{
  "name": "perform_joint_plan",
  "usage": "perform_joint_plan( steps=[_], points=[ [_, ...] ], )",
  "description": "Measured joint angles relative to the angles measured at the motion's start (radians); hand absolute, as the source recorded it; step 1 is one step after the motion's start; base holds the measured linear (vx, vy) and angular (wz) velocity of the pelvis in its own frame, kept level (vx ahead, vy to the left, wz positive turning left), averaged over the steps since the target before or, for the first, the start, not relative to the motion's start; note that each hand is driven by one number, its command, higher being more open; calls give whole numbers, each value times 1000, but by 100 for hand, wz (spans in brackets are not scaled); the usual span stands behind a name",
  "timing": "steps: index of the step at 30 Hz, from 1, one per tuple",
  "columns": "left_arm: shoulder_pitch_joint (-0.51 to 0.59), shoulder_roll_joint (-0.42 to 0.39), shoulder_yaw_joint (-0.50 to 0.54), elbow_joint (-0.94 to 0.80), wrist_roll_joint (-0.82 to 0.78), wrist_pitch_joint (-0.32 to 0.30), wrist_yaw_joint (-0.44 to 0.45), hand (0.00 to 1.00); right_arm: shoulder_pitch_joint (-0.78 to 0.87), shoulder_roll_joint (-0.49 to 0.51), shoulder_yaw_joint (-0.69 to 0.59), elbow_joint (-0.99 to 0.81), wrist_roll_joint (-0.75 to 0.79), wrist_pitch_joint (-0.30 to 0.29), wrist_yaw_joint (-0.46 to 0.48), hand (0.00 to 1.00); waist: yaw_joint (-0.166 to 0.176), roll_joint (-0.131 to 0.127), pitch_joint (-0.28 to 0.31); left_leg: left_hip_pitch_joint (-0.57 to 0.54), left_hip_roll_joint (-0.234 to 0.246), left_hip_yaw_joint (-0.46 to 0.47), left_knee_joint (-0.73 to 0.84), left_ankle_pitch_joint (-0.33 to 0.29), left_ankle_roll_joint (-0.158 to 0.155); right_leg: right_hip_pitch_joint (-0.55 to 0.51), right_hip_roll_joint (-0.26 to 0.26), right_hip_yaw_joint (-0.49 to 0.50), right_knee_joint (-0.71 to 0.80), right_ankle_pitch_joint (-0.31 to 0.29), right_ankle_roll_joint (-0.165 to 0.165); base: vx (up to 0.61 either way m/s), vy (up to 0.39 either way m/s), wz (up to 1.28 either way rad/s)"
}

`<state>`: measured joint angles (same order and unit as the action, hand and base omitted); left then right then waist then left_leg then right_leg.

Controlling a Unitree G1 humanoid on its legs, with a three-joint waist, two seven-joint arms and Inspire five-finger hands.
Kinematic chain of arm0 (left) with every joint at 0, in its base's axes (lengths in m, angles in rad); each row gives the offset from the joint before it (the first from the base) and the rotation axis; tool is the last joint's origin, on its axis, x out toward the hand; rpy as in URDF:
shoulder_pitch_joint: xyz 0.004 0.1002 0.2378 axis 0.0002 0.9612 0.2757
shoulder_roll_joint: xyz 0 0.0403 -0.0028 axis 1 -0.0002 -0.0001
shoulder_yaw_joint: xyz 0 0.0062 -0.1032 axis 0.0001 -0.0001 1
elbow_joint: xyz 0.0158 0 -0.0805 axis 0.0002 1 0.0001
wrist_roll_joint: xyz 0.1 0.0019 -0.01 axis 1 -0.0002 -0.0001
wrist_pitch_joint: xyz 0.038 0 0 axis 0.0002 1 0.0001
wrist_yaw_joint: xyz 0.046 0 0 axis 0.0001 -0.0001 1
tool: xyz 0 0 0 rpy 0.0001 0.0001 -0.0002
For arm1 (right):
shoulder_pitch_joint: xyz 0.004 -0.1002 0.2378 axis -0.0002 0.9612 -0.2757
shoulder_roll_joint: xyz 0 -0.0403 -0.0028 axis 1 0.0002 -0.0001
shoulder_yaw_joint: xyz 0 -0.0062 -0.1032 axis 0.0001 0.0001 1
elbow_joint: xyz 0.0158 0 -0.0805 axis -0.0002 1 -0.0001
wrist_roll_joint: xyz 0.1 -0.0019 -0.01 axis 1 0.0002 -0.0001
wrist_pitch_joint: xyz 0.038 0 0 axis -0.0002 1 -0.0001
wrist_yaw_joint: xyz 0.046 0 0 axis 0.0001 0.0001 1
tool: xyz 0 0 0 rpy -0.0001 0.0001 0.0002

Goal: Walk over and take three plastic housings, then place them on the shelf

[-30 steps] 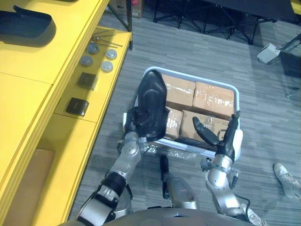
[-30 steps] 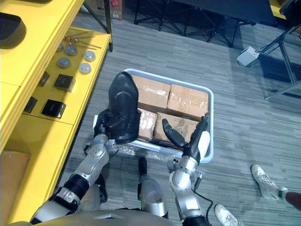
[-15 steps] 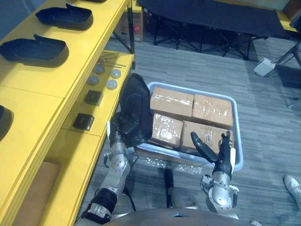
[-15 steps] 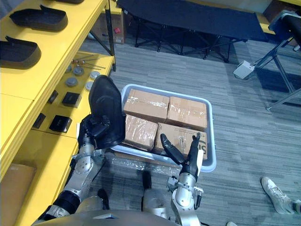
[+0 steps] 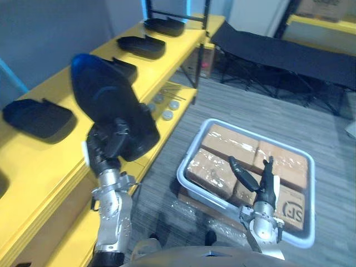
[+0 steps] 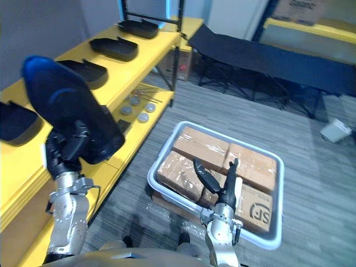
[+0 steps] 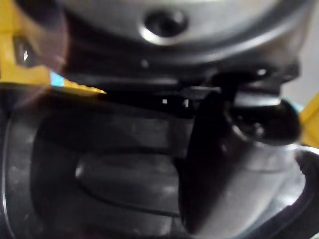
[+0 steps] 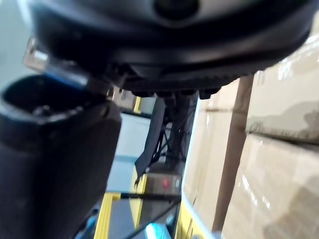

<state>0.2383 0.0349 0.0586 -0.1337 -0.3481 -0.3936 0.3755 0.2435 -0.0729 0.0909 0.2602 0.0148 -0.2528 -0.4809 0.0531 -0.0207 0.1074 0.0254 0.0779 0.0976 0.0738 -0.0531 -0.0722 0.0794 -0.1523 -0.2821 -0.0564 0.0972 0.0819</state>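
Moved: left hand (image 5: pixel 109 146) has raised the black plastic housing (image 5: pixel 105 103) from the grey tote (image 5: pixel 187 182) up beside the yellow shelf (image 5: pixel 53 93).
Housing: smooth, rounded oval shell, tilted.
Left hand: fingers curled round the housing's lower end.
Right hand (image 5: pixel 266 183): fingers straight, thumb spread, empty, above film-wrapped cardboard boxes (image 5: pixel 228 146).

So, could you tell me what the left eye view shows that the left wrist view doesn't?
Left eye view: the yellow shelf with other housings on it, the grey bin of cardboard boxes, the open right hand above it. Left wrist view: the inside of the held housing up close, thumb across it. Both: the left hand shut on that housing.
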Motion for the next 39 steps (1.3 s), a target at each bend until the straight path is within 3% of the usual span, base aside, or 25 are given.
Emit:
perform_joint_plan(
  steps=[11,17,25,27,28,29,31,32,39],
  points=[
    [262,-110,195,-139,-6,30,-27,0,-212,14,197,53,-1,5,61,100,141,-15,-28,-23,-40,-136,-24,43,7,47,-21,-154,-16,-21,0,-7,4,40],
    [280,-134,213,-191,-4,40,-107,0,-220,29,237,53,-3,5,116,100,146,-25,-38,-53,-51,-184,-7,44,7,60,-29,-217,-7,-39,3,0,5,31],
    [268,-130,130,-191,-6,75,-163,0,-157,-12,196,8,-2,5,150,100,127,-27,-40,-77,-71,-292,-19,61,14,65,-43,-304,114,-133,15,33,-18,46],
    [259,-112,94,-182,-14,93,-176,0,-112,-4,141,-26,-2,5,153,100,92,-29,-37,-96,-32,-152,-26,55,79,96,-51,-388,120,-133,19,39,-43,142],
    [242,-97,58,-158,-27,95,-206,0,-76,-6,92,-50,-2,5,148,100,64,-19,-38,-124,15,-4,-1,78,115,118,-56,-428,131,-133,19,33,36,202],
    [211,-84,21,-127,-43,95,-234,0,-51,-15,47,-62,-2,5,142,100,44,-2,-32,-148,68,144,39,82,121,136,-56,-455,151,-134,18,31,127,197],
    [168,-68,-19,-87,-43,95,-249,0,-46,-47,-15,-64,-2,4,132,100,19,17,-23,-163,98,267,55,114,115,123,-79,-474,212,-157,22,16,169,138],
    [141,-55,-26,-66,-43,95,-246,0,-54,-60,-35,-63,-2,0,129,100,19,21,-8,-163,77,259,33,145,71,109,-103,-456,248,-184,16,-6,139,82],
    [116,-22,-5,-39,-57,119,-229,0,-71,-48,-41,-63,0,-32,171,100,15,24,32,-160,38,270,24,150,67,105,-125,-362,212,-210,22,-49,49,-1]
  ],
)
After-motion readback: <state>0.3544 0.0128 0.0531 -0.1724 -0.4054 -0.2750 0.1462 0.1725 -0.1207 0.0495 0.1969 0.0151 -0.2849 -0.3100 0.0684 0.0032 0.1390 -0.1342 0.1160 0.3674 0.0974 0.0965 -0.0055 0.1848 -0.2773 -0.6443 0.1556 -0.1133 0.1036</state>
